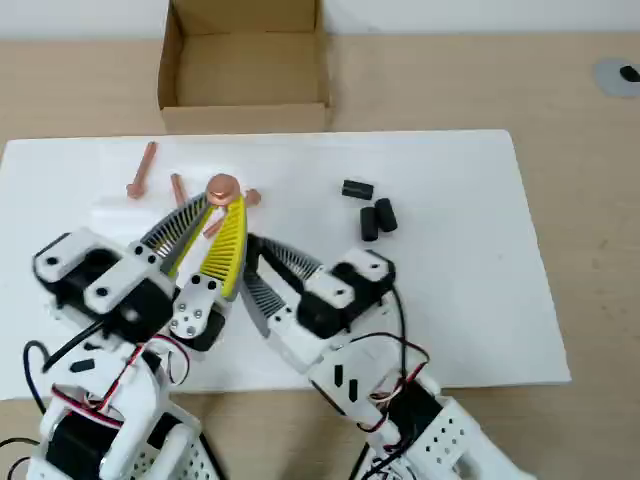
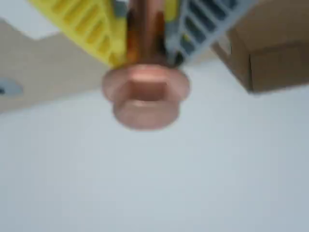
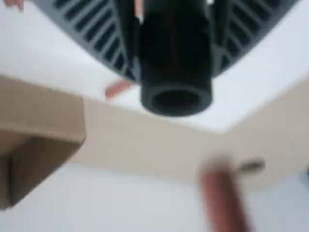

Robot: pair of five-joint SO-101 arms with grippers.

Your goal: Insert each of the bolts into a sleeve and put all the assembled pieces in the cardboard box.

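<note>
Copper bolt [image 2: 145, 92] pinched by the shank in left hand [image 2: 145, 48], head jutting beyond it, black sleeve [image 3: 176, 92] clamped in right hand [image 3: 174, 58], both stiff, light, likely slippery.

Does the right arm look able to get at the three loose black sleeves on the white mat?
Probably not for a grasp: the right claw is shut on a black cylindrical sleeve. The path looks free, though: the three loose black sleeves lie on bare white mat near that arm.

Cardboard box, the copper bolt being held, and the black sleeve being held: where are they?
Cardboard box [image 1: 243, 118]: high view, front wall.
Held bolt [image 2: 145, 94]: left wrist view, flanged head.
Held sleeve [image 3: 176, 58]: right wrist view, outer side.
</note>
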